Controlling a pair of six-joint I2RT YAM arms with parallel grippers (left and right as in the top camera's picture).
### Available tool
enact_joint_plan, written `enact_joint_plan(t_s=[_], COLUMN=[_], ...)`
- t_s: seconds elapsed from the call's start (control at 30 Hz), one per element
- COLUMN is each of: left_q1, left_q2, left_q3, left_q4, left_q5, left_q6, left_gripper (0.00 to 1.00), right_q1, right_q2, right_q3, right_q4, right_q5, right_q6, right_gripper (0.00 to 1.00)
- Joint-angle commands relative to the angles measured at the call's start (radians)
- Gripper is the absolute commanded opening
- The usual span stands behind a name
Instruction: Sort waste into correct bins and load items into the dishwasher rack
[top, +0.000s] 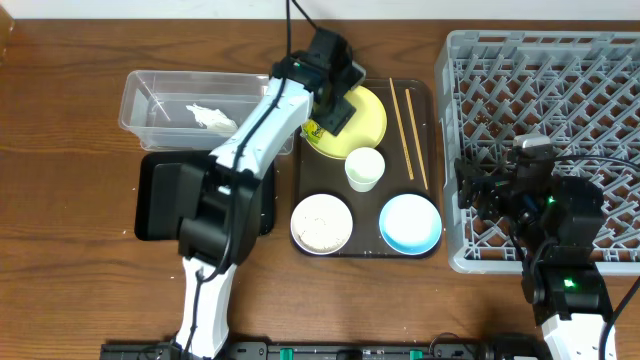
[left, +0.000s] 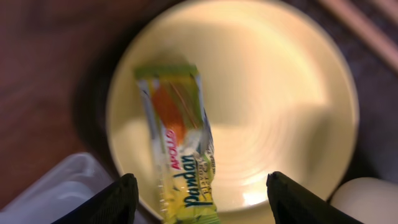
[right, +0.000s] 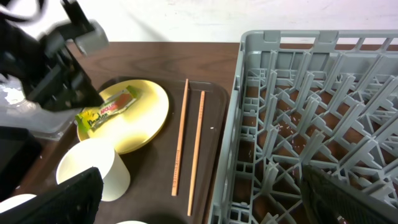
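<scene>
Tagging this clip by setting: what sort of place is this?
Likely a staged dish-clearing bench: wooden table, grey dishwasher rack, serving tray with a yellow plate, clear tub.

Dark wooden table (top: 60, 120), pale wall (right: 186, 18)

Left pincer (left: 200, 180) hangs spread wide over the yellow plate (left: 280, 112). The wrapper (left: 177, 149) lies between its fingers, and there's bare plate to the right of it. Tight spots: the white cup (top: 365, 168) sits right at the plate's near edge, and the clear tub (top: 185, 100) is just off to the left. The chopsticks (top: 402, 125) lie apart from the plate, with a thin strip of brown tray (top: 432, 95) between them. The left arm (top: 255, 140) crosses above the black tray (top: 150, 200). Right pincer (right: 199, 180) is spread too and lined up with the rack (right: 298, 112) wall, tray on one side and open lattice on the other.
</scene>
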Motion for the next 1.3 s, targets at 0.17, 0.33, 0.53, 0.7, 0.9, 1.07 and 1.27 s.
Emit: enact_joint_plan(t_s=[0.17,0.33,0.53,0.7,0.9,1.07,1.27], left_q1=[0.005,0.008,0.018,0.028,0.032,0.031,0.03], left_q2=[0.024,0.084,0.136,0.149,0.15,0.163,0.175], left_q3=[0.014,0.014,0.014,0.014,0.0,-0.002,-0.002], left_q4=[0.006,0.007,0.037,0.048,0.054,0.041,0.028], left_q5=[-0.005,-0.006,-0.026,-0.043,-0.042,-0.022,-0.004], left_q6=[0.05,0.059,0.059,0.059,0.058,0.058,0.055], left_gripper=[0.71,0.72,0.79,0.82,0.82,0.72,0.47], right_q1=[-0.004,-0.004,-0.004,-0.004,-0.004,-0.004,-0.004], right_q2=[0.0,0.0,0.0,0.0,0.0,0.0,0.0], right_q3=[0.027,0.027,0.027,0.027,0.027,0.027,0.027], right_q4=[0.0,-0.003,-0.009,-0.014,-0.016,-0.016,-0.022], right_q5=[-0.008,-0.008,-0.008,-0.008,-0.008,-0.008,-0.008], right_q6=[0.013,0.013,0.013,0.013,0.013,0.013,0.013], right_gripper=[0.99,0.99,0.99,0.99,0.99,0.99,0.99])
